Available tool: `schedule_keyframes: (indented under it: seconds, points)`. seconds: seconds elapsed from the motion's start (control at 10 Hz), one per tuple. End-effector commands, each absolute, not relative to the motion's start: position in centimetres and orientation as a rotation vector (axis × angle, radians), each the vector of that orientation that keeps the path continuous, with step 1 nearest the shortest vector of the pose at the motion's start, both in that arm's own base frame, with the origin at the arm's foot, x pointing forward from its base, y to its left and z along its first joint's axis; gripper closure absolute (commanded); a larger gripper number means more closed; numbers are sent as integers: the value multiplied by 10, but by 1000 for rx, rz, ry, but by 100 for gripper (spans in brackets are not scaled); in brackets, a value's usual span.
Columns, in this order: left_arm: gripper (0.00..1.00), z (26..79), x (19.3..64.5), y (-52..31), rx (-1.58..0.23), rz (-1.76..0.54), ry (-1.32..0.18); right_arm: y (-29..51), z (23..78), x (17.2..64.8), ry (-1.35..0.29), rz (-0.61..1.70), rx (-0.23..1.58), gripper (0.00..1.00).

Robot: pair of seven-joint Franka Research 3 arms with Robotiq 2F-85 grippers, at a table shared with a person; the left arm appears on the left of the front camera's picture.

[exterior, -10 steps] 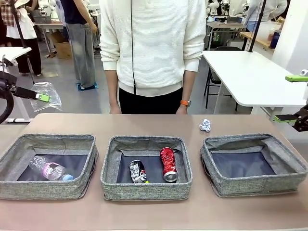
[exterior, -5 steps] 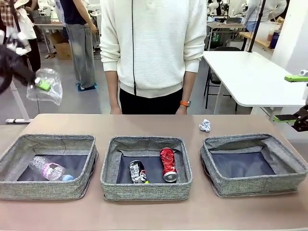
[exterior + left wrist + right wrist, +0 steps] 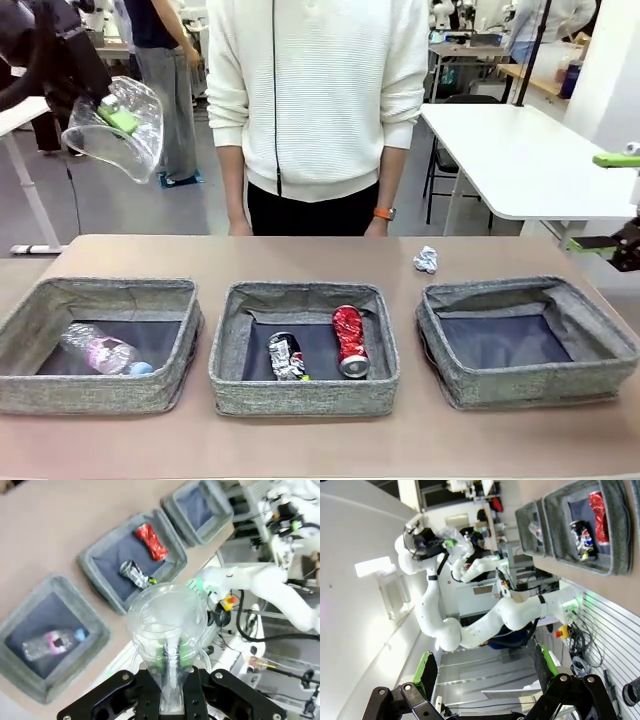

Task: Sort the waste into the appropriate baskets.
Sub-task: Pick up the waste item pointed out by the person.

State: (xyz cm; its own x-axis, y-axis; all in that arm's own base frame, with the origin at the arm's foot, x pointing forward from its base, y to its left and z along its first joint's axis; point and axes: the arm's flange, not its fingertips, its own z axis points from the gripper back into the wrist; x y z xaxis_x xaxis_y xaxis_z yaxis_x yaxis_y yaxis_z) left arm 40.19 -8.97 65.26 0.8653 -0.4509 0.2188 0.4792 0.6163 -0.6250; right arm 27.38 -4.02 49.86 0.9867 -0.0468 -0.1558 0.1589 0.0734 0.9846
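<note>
The clear plastic cup (image 3: 140, 140) is pinched, tilted, by the left hand (image 3: 118, 118), raised high over the left end of the bench (image 3: 320, 440). The right hand (image 3: 610, 200) is held spread wide at the bench's right edge. A clear plastic bottle (image 3: 98, 350) is seen in the left basket (image 3: 110, 292). A crushed red can (image 3: 349, 340) and a crushed dark can (image 3: 286, 357) are seen in the middle basket (image 3: 300, 293). A crumpled white paper ball (image 3: 427, 260) is seen on the bench just beyond the right basket (image 3: 520, 290).
</note>
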Motion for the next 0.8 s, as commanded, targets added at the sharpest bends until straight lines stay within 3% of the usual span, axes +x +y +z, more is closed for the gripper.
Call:
schedule_keyframes:
  seconds: [0.0,0.1,0.2,0.3,0.5,0.7]
  points:
    - [89,648,384,-105,-721,-450,30,-39,503,275,86,-157,1508,0]
    - [89,652,373,-116,-754,-450,57,-39,503,275,86,-157,1508,0]
    - [89,651,363,-112,-808,-602,51,-39,503,275,86,-157,1508,0]
    - [89,650,383,-113,-725,-477,30,-39,503,275,86,-157,1508,0]
    - [89,650,383,-113,-725,-477,30,-39,503,275,86,-157,1508,0]
    - [89,655,369,-143,-667,-392,123,-39,503,275,86,-157,1508,0]
